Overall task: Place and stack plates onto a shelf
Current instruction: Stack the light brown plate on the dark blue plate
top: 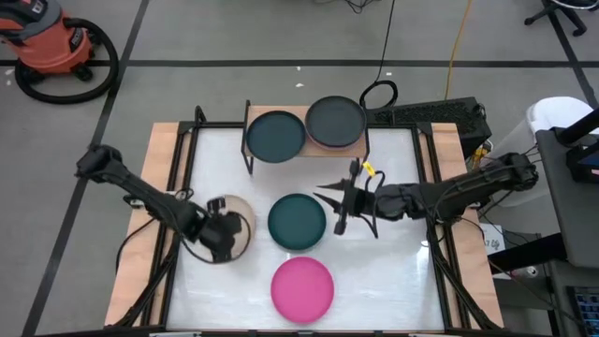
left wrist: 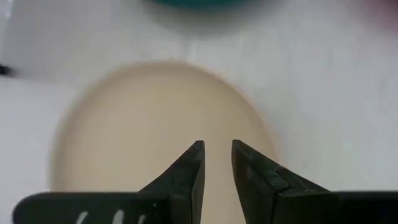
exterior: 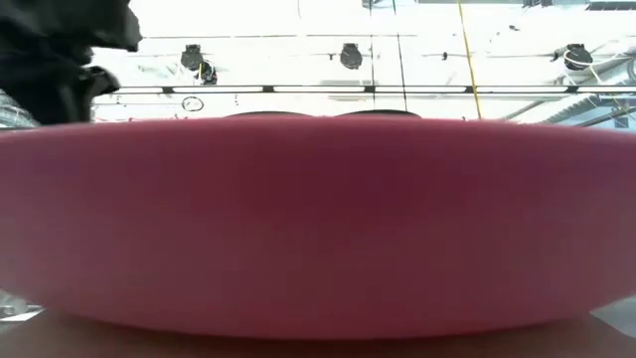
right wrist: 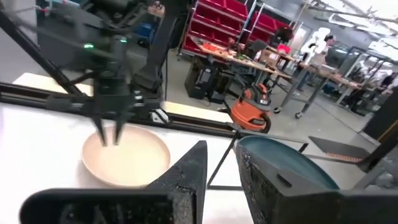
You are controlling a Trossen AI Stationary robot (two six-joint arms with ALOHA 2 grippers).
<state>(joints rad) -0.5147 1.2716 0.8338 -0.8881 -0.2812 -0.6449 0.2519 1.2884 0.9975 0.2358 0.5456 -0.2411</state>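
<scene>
Grey workshop floor, an orange shop vacuum point(top: 51, 42) in one corner; white-topped desk point(top: 393, 290) with wooden edges. Shelf point(top: 290, 114): wooden plank on black legs, carrying a dark teal plate point(top: 275, 137) and a charcoal plate point(top: 335, 121) stacked on a pinkish one. Beige plate point(left wrist: 149, 130): round, matte, directly beneath the left gripper point(left wrist: 217, 152), jaws slightly parted, empty. Second teal plate point(top: 297, 221): just beside the right gripper point(top: 340, 225), jaws narrowly apart, holding nothing. Hot pink plate point(top: 302, 289): nearer the desk's front edge.

3 plates, 2 of them stacked, sit on the shelf point(top: 251, 114) at the table's point(top: 402, 281) far edge; 3 plates point(top: 298, 222) lie on the table before it.
</scene>
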